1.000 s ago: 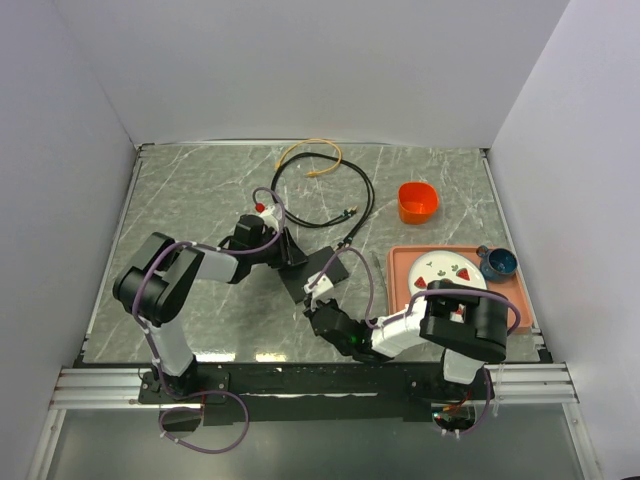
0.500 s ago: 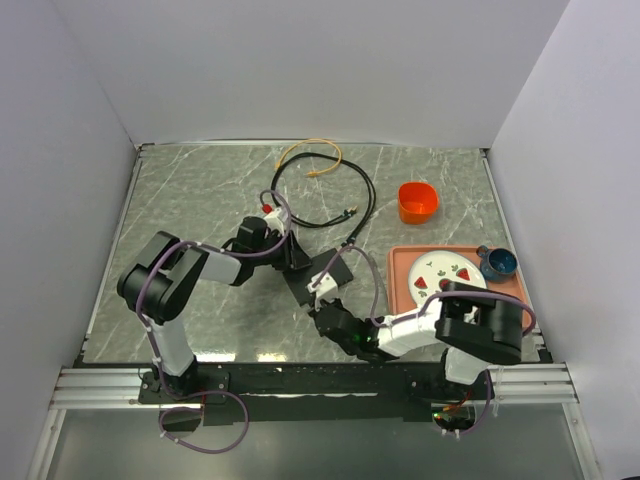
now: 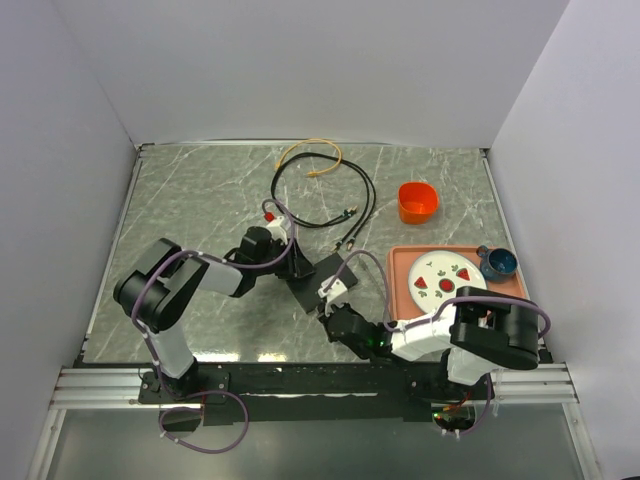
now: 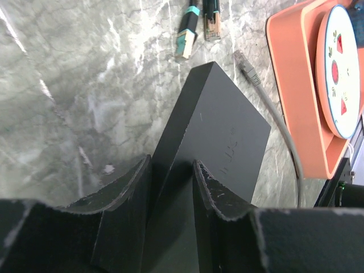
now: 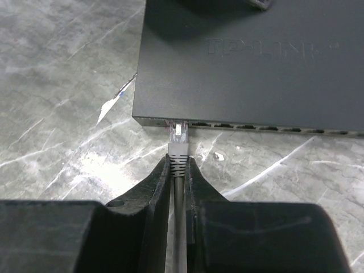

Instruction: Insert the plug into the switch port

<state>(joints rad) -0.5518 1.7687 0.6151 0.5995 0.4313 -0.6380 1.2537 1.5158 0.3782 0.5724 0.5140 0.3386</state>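
Right pincer (image 5: 177, 165) pinches the limp-looking cable (image 5: 178, 182) behind its stiff plug (image 5: 180, 136) at centre, while left pincer (image 4: 170, 165) clamps the rigid switch (image 4: 222, 136).

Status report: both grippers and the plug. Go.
Left gripper shut on switch, holding its end. Right gripper shut on plug, tip at the end port. Nothing blocking the port.

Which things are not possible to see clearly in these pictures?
- Right wrist: how deep the plug sits in the switch; the shadowed socket mouth hides its tip.
- Top view: the ports, too small.
- Left wrist: the ports, behind the switch's own body.
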